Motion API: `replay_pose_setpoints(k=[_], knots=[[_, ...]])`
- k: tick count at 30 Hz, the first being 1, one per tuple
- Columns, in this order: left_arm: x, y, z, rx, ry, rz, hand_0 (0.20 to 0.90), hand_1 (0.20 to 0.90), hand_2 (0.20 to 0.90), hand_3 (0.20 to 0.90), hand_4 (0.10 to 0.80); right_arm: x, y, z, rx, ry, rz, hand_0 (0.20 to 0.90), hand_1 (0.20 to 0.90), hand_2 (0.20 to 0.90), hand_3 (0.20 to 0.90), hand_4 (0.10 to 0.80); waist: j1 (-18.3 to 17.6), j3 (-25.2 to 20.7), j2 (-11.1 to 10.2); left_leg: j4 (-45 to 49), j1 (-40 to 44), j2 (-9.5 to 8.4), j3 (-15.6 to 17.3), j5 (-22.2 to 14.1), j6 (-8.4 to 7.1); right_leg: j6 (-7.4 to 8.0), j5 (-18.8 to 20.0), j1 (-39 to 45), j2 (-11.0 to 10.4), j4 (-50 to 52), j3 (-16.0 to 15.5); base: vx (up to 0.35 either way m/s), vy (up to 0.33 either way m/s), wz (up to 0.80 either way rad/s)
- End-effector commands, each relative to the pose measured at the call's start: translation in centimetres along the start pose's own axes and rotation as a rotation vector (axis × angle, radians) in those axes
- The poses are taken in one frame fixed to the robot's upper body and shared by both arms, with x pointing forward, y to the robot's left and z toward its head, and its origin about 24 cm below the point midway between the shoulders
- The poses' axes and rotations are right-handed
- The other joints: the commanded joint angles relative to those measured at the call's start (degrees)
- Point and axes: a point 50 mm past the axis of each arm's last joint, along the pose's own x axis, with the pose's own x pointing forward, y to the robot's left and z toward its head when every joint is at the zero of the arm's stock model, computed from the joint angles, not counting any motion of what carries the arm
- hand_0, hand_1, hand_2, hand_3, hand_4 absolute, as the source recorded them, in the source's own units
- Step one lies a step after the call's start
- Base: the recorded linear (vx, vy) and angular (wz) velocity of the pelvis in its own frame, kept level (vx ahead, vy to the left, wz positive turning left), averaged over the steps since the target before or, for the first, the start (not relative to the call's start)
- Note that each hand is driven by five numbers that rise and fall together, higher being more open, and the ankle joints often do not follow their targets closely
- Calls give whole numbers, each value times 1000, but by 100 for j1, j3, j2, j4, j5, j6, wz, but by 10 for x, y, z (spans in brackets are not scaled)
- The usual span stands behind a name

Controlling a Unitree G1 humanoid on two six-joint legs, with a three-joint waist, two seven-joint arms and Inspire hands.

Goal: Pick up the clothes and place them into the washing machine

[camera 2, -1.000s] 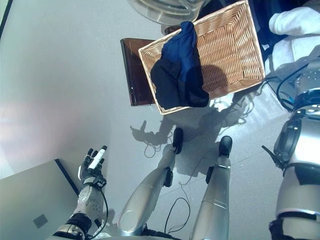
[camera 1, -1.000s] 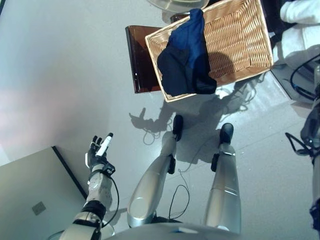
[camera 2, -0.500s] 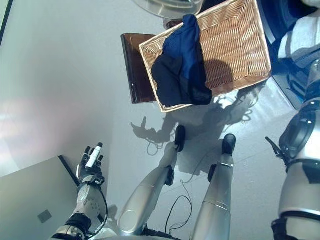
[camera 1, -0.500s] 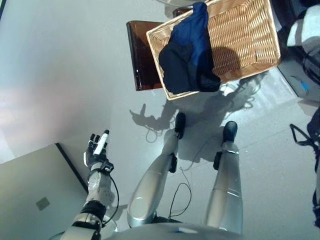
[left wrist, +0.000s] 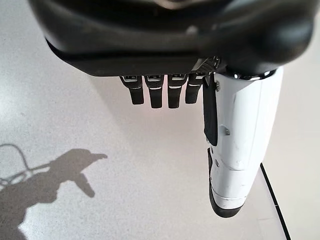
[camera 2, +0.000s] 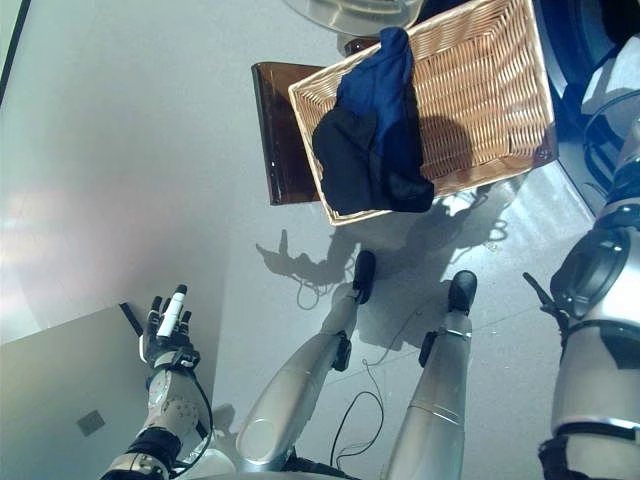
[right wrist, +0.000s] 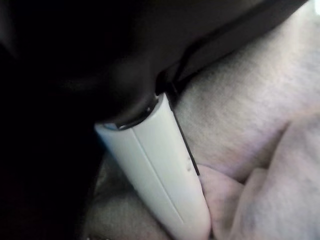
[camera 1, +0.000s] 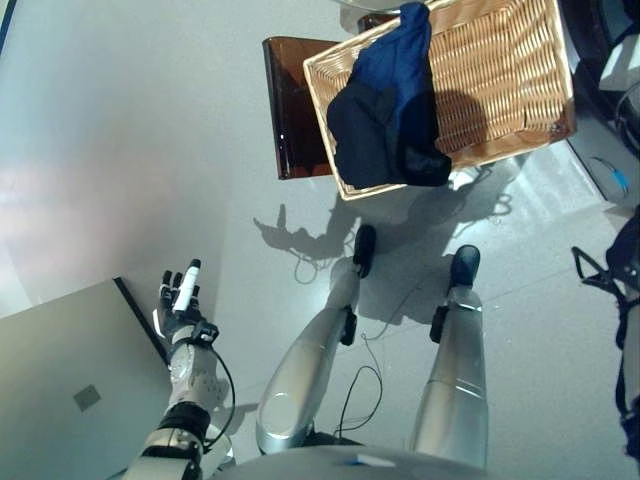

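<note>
Navy clothes point(camera 1: 390, 105) flop soft over the basket point(camera 1: 500, 70) rim, easy grab at the bunched middle. Left hand point(camera 1: 176, 303) open, empty; right hand's point(right wrist: 160, 165) grip can't tell.

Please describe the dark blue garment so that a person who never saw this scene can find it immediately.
Look for the wicker basket resting on a brown stool on the grey floor. The dark blue garment lies in the basket's left end, draped over the rim. It is the only dark cloth there; the rest of the basket is bare.
</note>
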Motion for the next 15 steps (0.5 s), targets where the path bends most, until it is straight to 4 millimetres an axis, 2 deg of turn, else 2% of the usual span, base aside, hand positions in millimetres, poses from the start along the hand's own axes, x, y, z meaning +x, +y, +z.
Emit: replay_pose_setpoints(k=[1,2,9,15], knots=[[-13,62,3,24,-47,213,900,900,900,900,800,-22,56,96,120,-483,386,313,313,313,313,380,-316,-876,423,-78,177,114,53,-283,-613,-158,-375,471,464,-100,163,0,0,0],[-13,63,4,27,-48,215,900,900,900,900,800,-22,57,95,96,-484,386,900,900,900,900,800,-311,-878,414,-78,179,119,61,-288,-612,-157,-370,475,459,-111,164,0,0,0],[-9,65,9,57,-59,218,900,900,900,900,800,-9,59,90,-141,-473,317,900,900,900,900,800,-292,-899,362,-78,226,131,117,-312,-613,-152,-327,487,465,-147,162,0,0,0],[-9,66,11,55,-64,220,900,900,900,900,800,-8,59,83,-187,-451,321,900,900,900,900,800,-303,-893,345,-78,264,128,128,-319,-606,-157,-298,534,488,-194,171,0,0,0]])
